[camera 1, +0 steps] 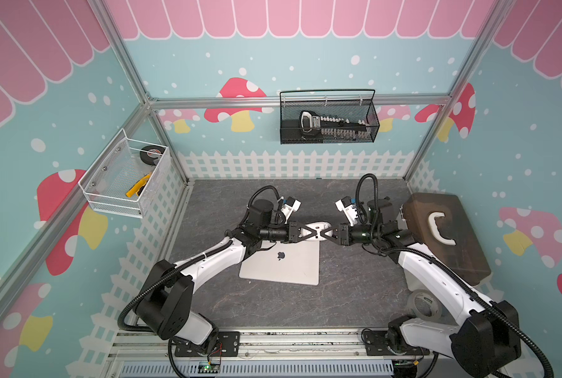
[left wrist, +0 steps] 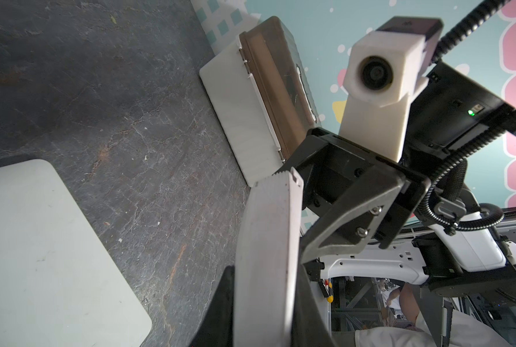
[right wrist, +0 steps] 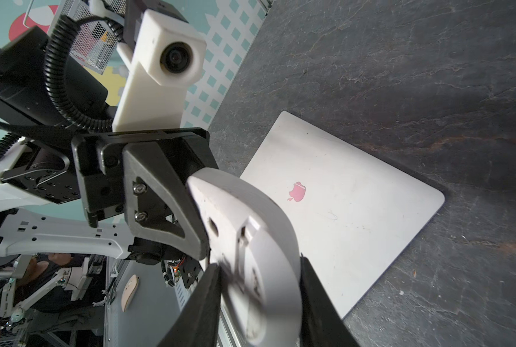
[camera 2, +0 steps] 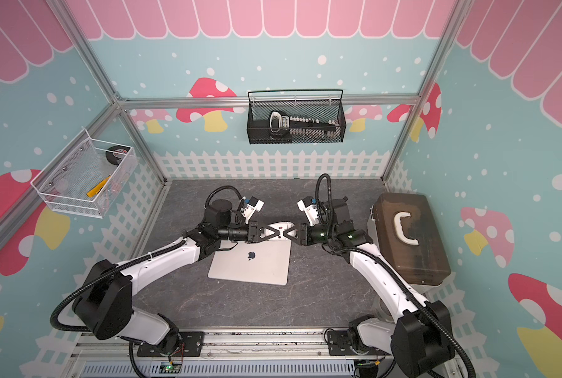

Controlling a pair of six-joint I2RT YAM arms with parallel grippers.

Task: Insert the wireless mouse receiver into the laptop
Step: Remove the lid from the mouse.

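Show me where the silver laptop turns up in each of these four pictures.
Top view: the laptop lies flat mid-table, between the two arms.
Top view: same spot, mid-table.
Left wrist: only one rounded corner shows, beside the mouse.
Right wrist: most of the lid with its logo, behind the mouse.
Shared landmark: the white mouse, next to the laptop everywhere.

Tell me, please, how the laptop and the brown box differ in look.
The laptop is a thin silver-grey slab; the brown box is taller and dark. The box bears a white handle, the laptop an apple logo. Both lie closed on the table.
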